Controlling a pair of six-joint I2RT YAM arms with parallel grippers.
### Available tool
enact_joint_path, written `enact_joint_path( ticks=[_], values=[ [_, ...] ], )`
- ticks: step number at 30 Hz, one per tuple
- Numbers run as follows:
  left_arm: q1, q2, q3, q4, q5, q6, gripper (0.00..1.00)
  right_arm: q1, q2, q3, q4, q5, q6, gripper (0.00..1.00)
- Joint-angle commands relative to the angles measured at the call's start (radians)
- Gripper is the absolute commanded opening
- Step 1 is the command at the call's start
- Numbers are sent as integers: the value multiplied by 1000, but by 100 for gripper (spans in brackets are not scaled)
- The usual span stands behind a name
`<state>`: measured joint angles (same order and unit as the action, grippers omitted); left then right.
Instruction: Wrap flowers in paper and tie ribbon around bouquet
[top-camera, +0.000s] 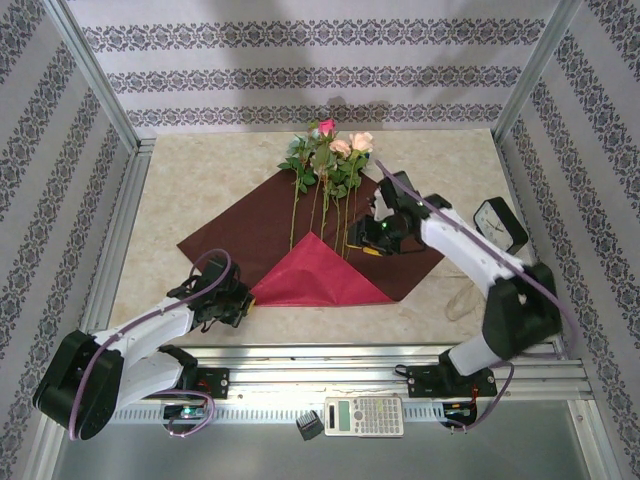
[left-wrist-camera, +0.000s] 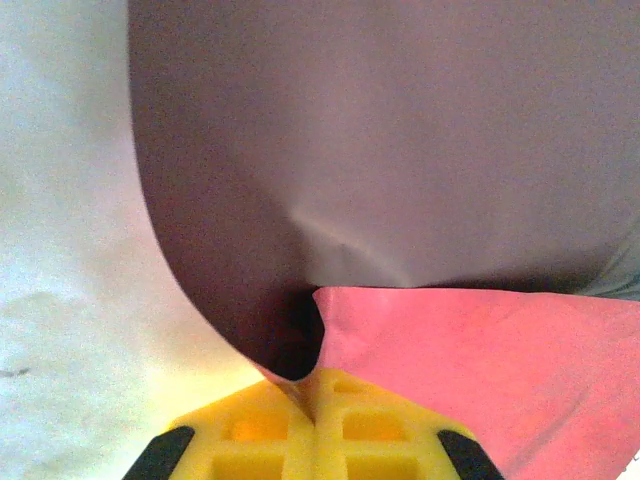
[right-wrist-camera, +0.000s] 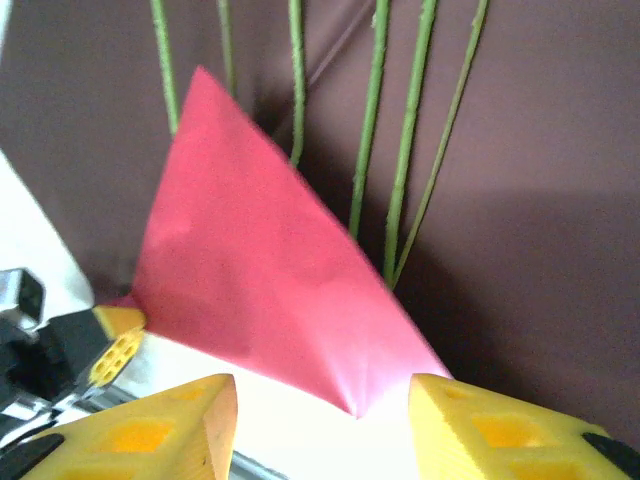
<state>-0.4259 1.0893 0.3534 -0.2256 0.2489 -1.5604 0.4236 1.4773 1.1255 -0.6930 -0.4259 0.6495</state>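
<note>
The large dark brown sheet of wrapping paper (top-camera: 230, 235) lies as a diamond on the table, its near corner folded over into a bright red triangular flap (top-camera: 315, 275). The bunch of thin green-stemmed artificial flowers (top-camera: 330, 170) lies on the sheet with its long axis running near to far. The pink and peach blooms point away from the arms and the stem ends point toward the flap.

The left gripper (left-wrist-camera: 312, 408) is clamped tight on the paper's edge at the flap's left end, and the sheet spreads out ahead of its jaws. The right gripper (right-wrist-camera: 322, 420) stands wide apart and holds nothing. One corner of the flap lies well below it, with the stems beyond.

This looks like the first fold of the wrapping. The next move probably calls for the right arm to take the flap's right corner without dragging the stems askew.
</note>
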Motion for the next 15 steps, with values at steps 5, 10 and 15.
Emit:
enact_joint_path(
  ticks=[5,10,15],
  values=[
    [-22,-12,16,-81,-58,2,0,344,-196,-283,324,132,771,52],
    [-21,-24,-14,-32,-13,-3,0,566,-152,-415,645,347,1128,54],
    [-20,12,-25,52,47,8,0,700,-11,-450,853,562,1306,53]
  ],
)
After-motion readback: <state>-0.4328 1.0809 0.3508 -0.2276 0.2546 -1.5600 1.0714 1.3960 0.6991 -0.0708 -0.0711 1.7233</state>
